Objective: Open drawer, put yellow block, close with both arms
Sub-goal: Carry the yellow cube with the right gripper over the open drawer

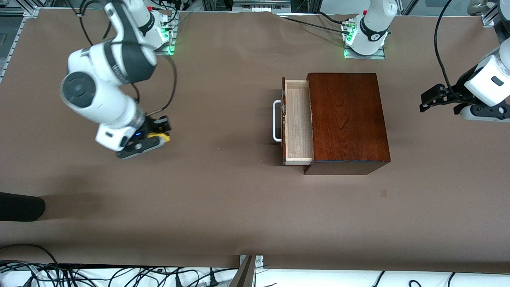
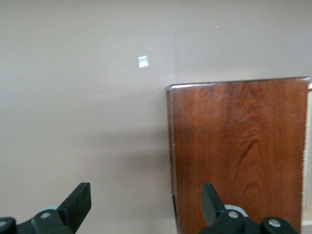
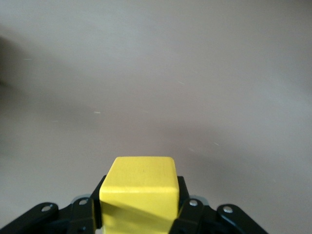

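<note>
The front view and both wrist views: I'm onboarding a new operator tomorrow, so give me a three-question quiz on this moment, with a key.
1. True or false: the drawer of the wooden box is pulled open.
2. What sits between the fingers of the right gripper?
A. nothing
B. the yellow block
C. the drawer's white handle
3. Fill in: the left gripper has its jaws ____ and grips nothing, at the left arm's end of the table.

Key: 1 true; 2 B; 3 open.
</note>
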You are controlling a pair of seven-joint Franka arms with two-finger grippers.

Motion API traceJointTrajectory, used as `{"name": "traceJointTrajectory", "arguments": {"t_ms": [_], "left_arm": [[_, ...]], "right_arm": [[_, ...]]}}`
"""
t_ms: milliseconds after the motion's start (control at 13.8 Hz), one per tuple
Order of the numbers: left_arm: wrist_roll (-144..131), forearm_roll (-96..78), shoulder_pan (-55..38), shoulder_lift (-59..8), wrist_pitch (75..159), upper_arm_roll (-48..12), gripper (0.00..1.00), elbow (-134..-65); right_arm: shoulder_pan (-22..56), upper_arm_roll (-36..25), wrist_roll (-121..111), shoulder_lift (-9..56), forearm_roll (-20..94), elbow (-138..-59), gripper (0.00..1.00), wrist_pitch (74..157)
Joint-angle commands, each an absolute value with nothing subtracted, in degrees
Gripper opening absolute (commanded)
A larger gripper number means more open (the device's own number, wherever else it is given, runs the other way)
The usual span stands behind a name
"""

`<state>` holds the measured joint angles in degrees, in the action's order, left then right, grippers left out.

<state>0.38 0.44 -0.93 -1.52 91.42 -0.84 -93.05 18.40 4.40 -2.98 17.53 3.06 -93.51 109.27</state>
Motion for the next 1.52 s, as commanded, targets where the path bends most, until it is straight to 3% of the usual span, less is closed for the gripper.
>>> {"name": "traceJointTrajectory", "arguments": {"t_ms": [0, 508, 870, 1450], "left_arm": [[1.76, 2.55, -0.62, -0.35, 90.62, -1.05, 1.00, -94.13], [1.58, 2.64, -1.05, -0.53, 90.62, -1.76, 1.00, -93.08], [1.67, 2.55, -1.05, -0.53, 90.53, -1.76, 1.00, -93.08], [1.67, 2.55, -1.05, -0.53, 90.44, -1.76, 1.00, -93.08]], "right_arm": [[26.16, 4.22, -3.69, 19.59, 3.17, -88.43, 0.00, 107.93], [46.47, 4.13, -6.50, 32.85, -4.29, -70.78, 0.00, 107.14], [53.87, 3.69, -16.85, 44.11, -5.89, -54.95, 0.00, 103.54], [56.69, 3.60, -21.09, 48.51, -10.18, -54.32, 0.00, 108.54]]}}
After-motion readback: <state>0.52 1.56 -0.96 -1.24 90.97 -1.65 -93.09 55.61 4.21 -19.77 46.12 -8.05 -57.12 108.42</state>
